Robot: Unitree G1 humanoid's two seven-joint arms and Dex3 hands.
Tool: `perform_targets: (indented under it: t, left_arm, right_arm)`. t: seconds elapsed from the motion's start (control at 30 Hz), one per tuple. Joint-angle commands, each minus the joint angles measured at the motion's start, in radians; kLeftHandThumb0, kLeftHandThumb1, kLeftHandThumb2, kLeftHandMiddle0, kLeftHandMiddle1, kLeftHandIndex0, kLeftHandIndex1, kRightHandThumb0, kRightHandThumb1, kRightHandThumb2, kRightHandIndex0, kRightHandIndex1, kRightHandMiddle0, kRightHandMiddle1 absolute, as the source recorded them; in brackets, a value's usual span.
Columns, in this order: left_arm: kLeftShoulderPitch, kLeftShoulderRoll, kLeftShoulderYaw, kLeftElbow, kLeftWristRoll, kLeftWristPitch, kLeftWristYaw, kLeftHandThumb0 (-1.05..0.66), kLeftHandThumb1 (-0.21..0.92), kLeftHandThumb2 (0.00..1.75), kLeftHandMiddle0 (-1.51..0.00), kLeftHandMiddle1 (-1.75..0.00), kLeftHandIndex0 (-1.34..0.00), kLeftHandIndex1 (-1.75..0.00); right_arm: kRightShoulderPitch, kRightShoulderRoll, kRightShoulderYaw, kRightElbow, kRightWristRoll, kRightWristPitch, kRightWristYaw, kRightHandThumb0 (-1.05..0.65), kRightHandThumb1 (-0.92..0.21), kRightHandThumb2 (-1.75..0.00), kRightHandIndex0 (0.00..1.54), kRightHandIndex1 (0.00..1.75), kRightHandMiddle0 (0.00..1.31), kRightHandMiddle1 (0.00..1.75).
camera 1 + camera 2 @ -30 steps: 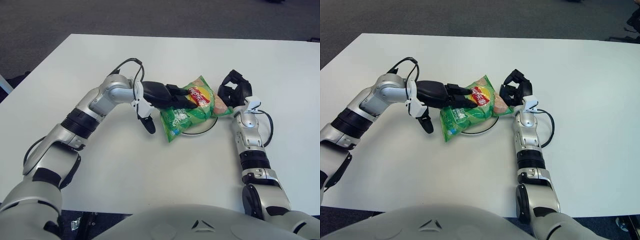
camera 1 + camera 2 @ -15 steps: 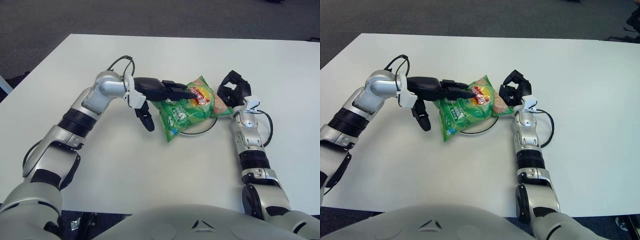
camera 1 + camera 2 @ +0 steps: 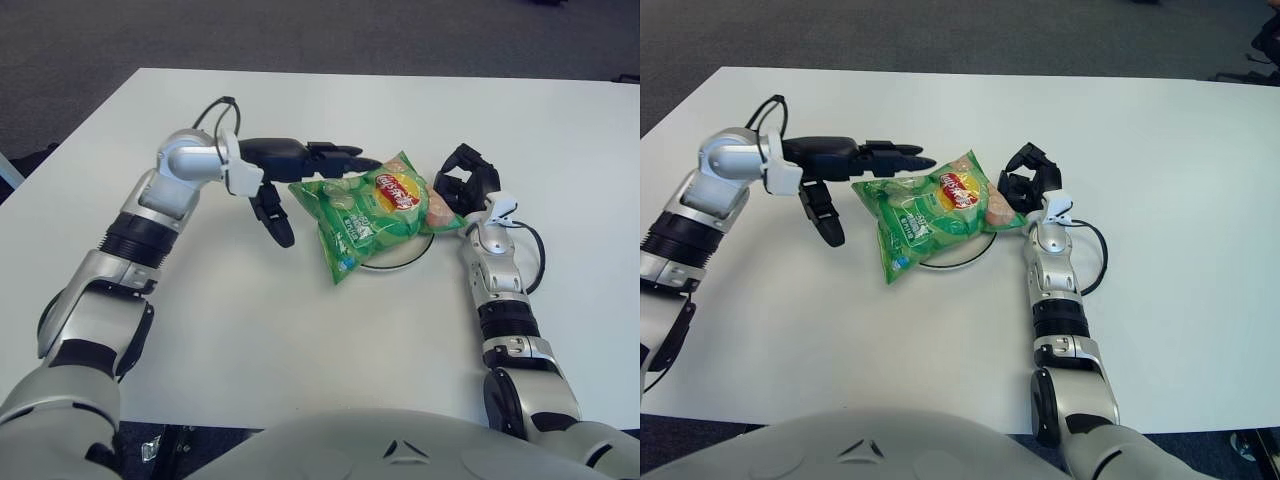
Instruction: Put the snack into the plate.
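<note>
The snack, a green chip bag point(image 3: 372, 208), lies across a white plate point(image 3: 402, 262) at mid-table, its lower left end hanging over the plate's edge onto the table. My left hand point(image 3: 305, 172) is open just left of the bag and above its upper left corner, fingers stretched toward it and thumb pointing down, holding nothing. My right hand point(image 3: 466, 186) rests at the bag's right end, fingers curled next to the bag's corner. I cannot see a grip on the bag. Most of the plate is hidden under the bag.
The white table point(image 3: 300, 330) carries only the plate and bag. My right forearm point(image 3: 492, 275) lies on the table right of the plate, with a black cable loop point(image 3: 535, 255) beside it. Dark floor lies beyond the far edge.
My left hand has let go of the bag and drawn back up and to the left, fingers spread. The bag's left part has settled lower. The right hand has not moved.
</note>
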Motion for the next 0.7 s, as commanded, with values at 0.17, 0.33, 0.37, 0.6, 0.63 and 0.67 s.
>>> perform_targets:
  t: [0.17,0.33,0.37,0.6,0.63,0.67]
  left_arm:
    - [0.017,0.064,0.078,-0.069,-0.003,0.058,0.008,-1.05,0.85,0.25,0.0,0.0,0.0,0.0]
    - [0.035,0.067,0.106,-0.107,0.019,0.099,0.046,-1.05,0.85,0.24,0.0,0.0,0.0,0.0]
    - [0.038,0.067,0.112,-0.109,0.008,0.106,0.046,-1.05,0.85,0.24,0.0,0.0,0.0,0.0]
    - [0.063,0.061,0.149,-0.119,-0.067,0.173,0.04,-1.05,0.86,0.22,0.0,0.0,0.0,0.0]
    - [0.07,0.053,0.157,-0.119,-0.096,0.198,0.036,-1.05,0.86,0.22,0.0,0.0,0.0,0.0]
    - [0.075,0.048,0.162,-0.12,-0.116,0.217,0.032,-1.04,0.86,0.22,0.0,0.0,0.0,0.0]
  right_arm:
    - [0.081,0.02,-0.008,0.064,0.008,-0.03,0.014,-0.53,-0.19,-1.47,1.32,1.75,0.72,1.75]
    - [0.075,0.018,-0.011,0.075,0.008,-0.031,0.019,-0.53,-0.19,-1.46,1.32,1.75,0.72,1.75]
    - [0.075,0.018,-0.011,0.075,0.009,-0.029,0.019,-0.53,-0.19,-1.46,1.32,1.75,0.72,1.75]
    - [0.072,0.02,-0.015,0.08,0.012,-0.029,0.022,-0.53,-0.2,-1.46,1.33,1.75,0.71,1.75]
    - [0.072,0.02,-0.015,0.081,0.013,-0.03,0.023,-0.53,-0.2,-1.46,1.33,1.75,0.71,1.75]
    - [0.072,0.02,-0.015,0.081,0.013,-0.03,0.024,-0.53,-0.2,-1.46,1.33,1.75,0.71,1.75]
